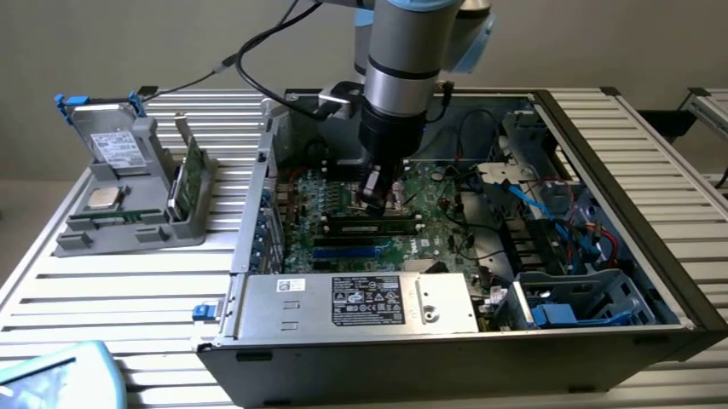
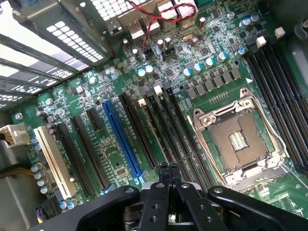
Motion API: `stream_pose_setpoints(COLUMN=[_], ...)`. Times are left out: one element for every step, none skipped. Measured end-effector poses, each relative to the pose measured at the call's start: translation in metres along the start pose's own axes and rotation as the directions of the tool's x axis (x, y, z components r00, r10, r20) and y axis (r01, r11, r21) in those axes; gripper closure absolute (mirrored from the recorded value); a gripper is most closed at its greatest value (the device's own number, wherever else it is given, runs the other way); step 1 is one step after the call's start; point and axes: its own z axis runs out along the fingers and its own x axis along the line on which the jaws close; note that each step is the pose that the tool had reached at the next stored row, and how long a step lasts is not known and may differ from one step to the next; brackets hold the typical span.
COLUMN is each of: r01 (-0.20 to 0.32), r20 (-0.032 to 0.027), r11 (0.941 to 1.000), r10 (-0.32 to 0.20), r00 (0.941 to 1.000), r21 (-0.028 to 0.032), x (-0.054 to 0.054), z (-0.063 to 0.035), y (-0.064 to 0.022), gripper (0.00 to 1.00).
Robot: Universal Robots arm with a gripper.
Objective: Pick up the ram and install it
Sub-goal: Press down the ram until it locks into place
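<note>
In the exterior view the ram (image 1: 370,227), a long slim stick with dark chips and a green edge, stands in a black slot on the motherboard (image 1: 341,200) inside the open computer case. My gripper (image 1: 377,201) hangs straight down just behind and above that stick. The wrist view shows my gripper (image 2: 168,169) shut with nothing between its fingertips, close over the long black slots (image 2: 161,122) beside the empty processor socket (image 2: 238,139). Whether the tips touch the ram I cannot tell.
A grey holder (image 1: 80,239) at the exterior view's left carries a silver processor chip (image 1: 105,198), a broad green card (image 1: 187,175) and a slim green strip (image 1: 114,218). The power supply (image 1: 364,300), loose cables (image 1: 546,200) and case walls hem in the board.
</note>
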Motion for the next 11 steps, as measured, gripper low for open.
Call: stream_pose_setpoints(r01=[-0.013,-0.025,-0.038,-0.052,-0.065,-0.078,-0.091,-0.103,-0.117,-0.129,-0.143], r20=[0.0013,0.0024,0.0036,0.0049,0.0060,0.0072,0.0083,0.0094,0.0106,0.0117,0.0130], r11=[0.9999,0.9997,0.9993,0.9986,0.9979,0.9970,0.9959,0.9946,0.9932,0.9916,0.9898], r10=[0.013,0.025,0.038,0.052,0.065,0.078,0.091,0.103,0.117,0.129,0.143], r00=[0.9999,0.9997,0.9993,0.9986,0.9979,0.9970,0.9958,0.9946,0.9931,0.9916,0.9897], r21=[0.0002,0.0002,0.0002,0.0001,0.0001,-0.0001,-0.0002,-0.0003,-0.0005,-0.0007,-0.0009], x=[0.0000,0.0000,0.0000,0.0000,0.0000,0.0000,0.0000,0.0000,0.0000,0.0000,0.0000], z=[0.0000,0.0000,0.0000,0.0000,0.0000,0.0000,0.0000,0.0000,0.0000,0.0000,0.0000], y=[0.0000,0.0000,0.0000,0.0000,0.0000,0.0000,0.0000,0.0000,0.0000,0.0000,0.0000], gripper=[0.90,0.90,0.90,0.90,0.90,0.90,0.90,0.90,0.90,0.90,0.90])
